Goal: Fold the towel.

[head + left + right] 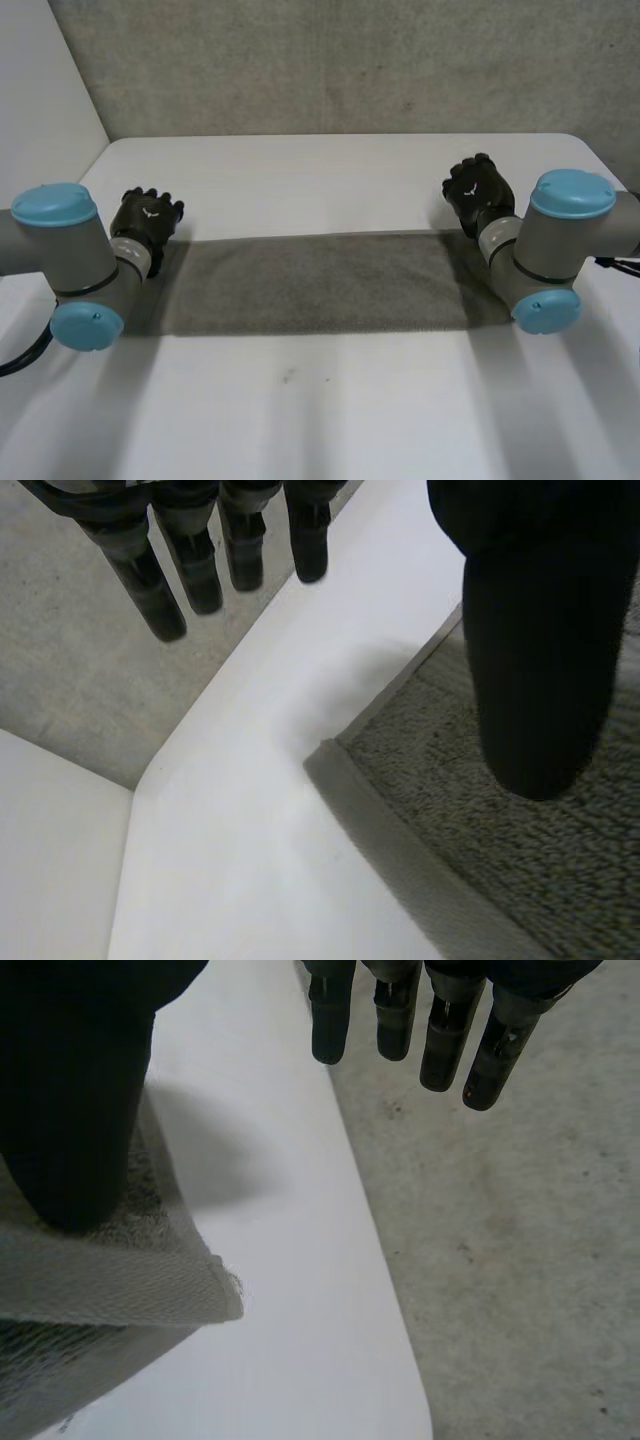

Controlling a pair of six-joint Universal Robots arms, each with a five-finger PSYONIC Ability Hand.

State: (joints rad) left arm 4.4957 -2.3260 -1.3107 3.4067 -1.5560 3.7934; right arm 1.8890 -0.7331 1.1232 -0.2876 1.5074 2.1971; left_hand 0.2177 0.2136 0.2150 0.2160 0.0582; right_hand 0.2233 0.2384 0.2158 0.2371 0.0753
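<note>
A grey towel (320,285) lies flat as a long strip across the white table (330,170). My left hand (148,218) hovers at the towel's far left corner. In the left wrist view its fingers (190,560) hang straight over bare table, with the thumb (540,630) above the towel (480,860) and nothing pinched. My right hand (478,190) is at the far right corner. There the fingers (400,1010) are straight over bare table and the thumb (70,1080) sits over the towel's hemmed corner (120,1280), which looks slightly raised.
The table's far edge runs just beyond both hands, with grey concrete past it. A grey wall (330,60) stands behind. Bare table (320,410) stretches in front of the towel.
</note>
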